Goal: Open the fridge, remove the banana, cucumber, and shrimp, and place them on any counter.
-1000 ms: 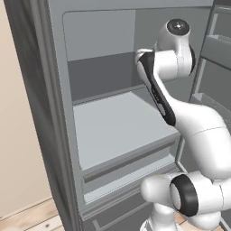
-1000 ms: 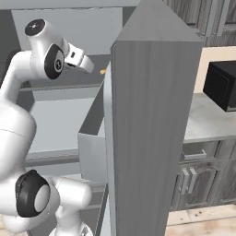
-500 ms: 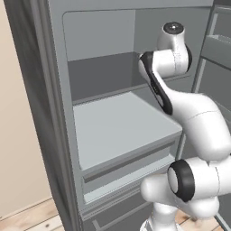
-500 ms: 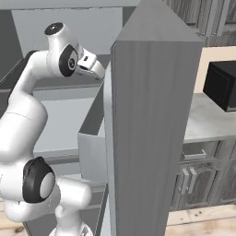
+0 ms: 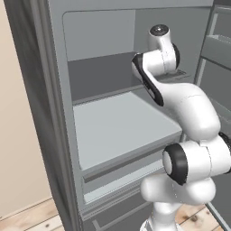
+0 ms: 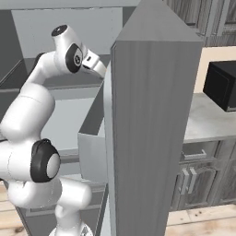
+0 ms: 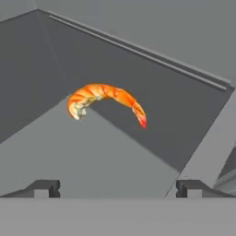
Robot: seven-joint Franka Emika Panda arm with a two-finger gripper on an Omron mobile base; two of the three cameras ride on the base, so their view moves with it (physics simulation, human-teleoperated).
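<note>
The fridge [image 5: 40,113] stands open, its dark grey door [image 6: 152,138] swung out at the right. My arm reaches into the upper part of the fridge, above a pale grey shelf [image 5: 117,131]. In the hand view a bright orange curled shrimp [image 7: 103,100] lies on a grey shelf surface a short way ahead of my gripper [image 7: 119,186]. The two dark fingertips [image 7: 44,188] stand wide apart with nothing between them, so the gripper is open. The banana and the cucumber are out of view.
Door bins [image 5: 219,49] line the inside of the open door at the right. A black microwave [image 6: 223,85] sits on a pale counter over dark cabinets [image 6: 203,170]. The fridge's rear and side walls close in around the shrimp's shelf.
My arm has swung further into the fridge, toward its right rear; the hand went from beside the door edge to deeper inside. The jaws stayed wide.
</note>
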